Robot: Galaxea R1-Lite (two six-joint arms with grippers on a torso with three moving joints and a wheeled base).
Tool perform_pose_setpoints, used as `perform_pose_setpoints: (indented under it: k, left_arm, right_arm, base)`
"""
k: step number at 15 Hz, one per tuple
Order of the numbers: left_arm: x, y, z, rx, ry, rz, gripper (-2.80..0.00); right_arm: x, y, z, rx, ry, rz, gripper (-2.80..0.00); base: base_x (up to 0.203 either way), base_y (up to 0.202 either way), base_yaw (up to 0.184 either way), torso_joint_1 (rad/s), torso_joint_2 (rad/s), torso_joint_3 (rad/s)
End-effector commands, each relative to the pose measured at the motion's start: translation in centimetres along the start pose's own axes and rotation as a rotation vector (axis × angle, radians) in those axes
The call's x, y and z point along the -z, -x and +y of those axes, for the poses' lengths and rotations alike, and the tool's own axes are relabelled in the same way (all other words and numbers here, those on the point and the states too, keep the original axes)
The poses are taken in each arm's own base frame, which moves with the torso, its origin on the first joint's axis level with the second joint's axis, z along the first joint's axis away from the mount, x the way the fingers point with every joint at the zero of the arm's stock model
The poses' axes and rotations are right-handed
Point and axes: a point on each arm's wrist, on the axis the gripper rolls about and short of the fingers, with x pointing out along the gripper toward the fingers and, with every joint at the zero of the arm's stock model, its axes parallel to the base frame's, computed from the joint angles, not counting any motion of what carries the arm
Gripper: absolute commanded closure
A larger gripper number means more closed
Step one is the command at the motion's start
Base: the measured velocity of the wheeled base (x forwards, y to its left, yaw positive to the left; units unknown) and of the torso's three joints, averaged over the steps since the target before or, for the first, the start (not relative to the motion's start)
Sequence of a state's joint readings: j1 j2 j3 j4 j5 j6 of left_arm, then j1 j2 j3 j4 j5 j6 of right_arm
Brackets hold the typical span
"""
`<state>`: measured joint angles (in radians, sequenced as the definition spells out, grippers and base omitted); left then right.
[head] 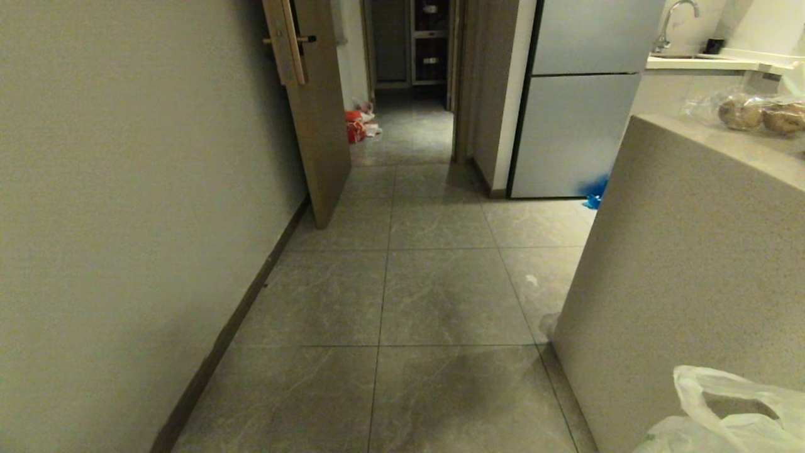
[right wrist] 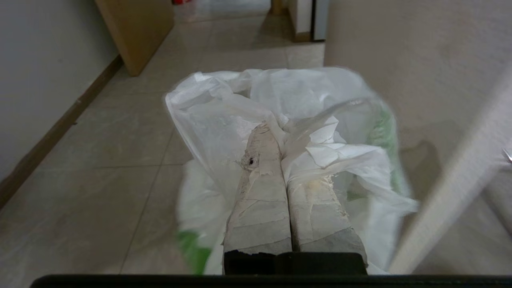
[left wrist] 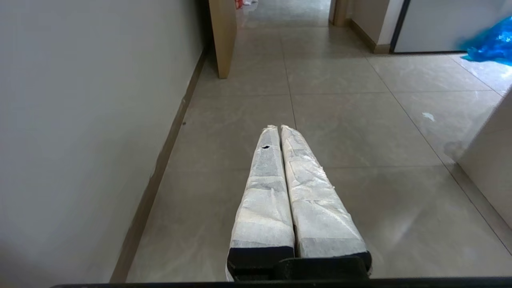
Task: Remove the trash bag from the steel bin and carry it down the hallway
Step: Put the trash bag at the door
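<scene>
Closest in, the right gripper has its two tape-wrapped fingers pressed together on a gathered fold of the trash bag, a thin, crinkled, translucent white plastic sack that billows around and below the fingers, with green patches showing through its sides. In the head view only the bag's top shows at the lower right corner, a floppy handle loop hanging just beside the counter. The left gripper carries nothing; its long fingers, bound in frayed whitish tape, lie closed against each other above the floor. The floor is laid in large grey tiles with faint marble veining and thin dark joints, and a small pale scrap lies on it near the counter. The counter is a speckled beige slab with a flat top, where round brown lumps sit in a clear wrapper. Along the left runs a plain cream wall with a dark skirting strip. Farther on, a brown wooden door stands ajar, a smooth silver-grey fridge stands on the right with a crumpled blue plastic bag at its foot, and an orange-red bag lies beyond the door.
</scene>
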<state>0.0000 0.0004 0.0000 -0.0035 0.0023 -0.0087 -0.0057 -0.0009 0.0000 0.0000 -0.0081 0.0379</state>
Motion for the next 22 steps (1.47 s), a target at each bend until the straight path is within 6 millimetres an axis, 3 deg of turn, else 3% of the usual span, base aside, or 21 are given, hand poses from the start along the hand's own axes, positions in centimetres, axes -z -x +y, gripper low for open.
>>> perform_pose_setpoints:
  k: [1,9,17,22]
  left_arm:
    - [0.04,-0.02,0.0,-0.001,0.001,0.003,0.0]
    - [0.04,-0.02,0.0,0.001,0.001,0.003,0.0]
    - [0.0,-0.01,0.0,-0.001,-0.001,0.001,0.0]
    - [0.03,-0.02,0.0,0.001,0.001,0.003,0.0]
  right_arm:
    - [0.0,-0.01,0.0,0.0,0.0,0.001,0.0]
    - [0.0,-0.01,0.0,0.0,0.0,0.001,0.0]
    - [0.0,-0.01,0.0,0.0,0.0,0.001,0.0]
    - [0.0,-0.01,0.0,0.0,0.0,0.001,0.0]
  base:
    - [0.179,-0.021,0.002,0.002,0.0,-0.002]
    - [0.193,-0.101,0.001,0.0,0.0,0.002]
    - [0.196,0.134,-0.001,0.0,0.0,0.002]
    - [0.191,0.015,-0.001,0.001,0.0,0.0]
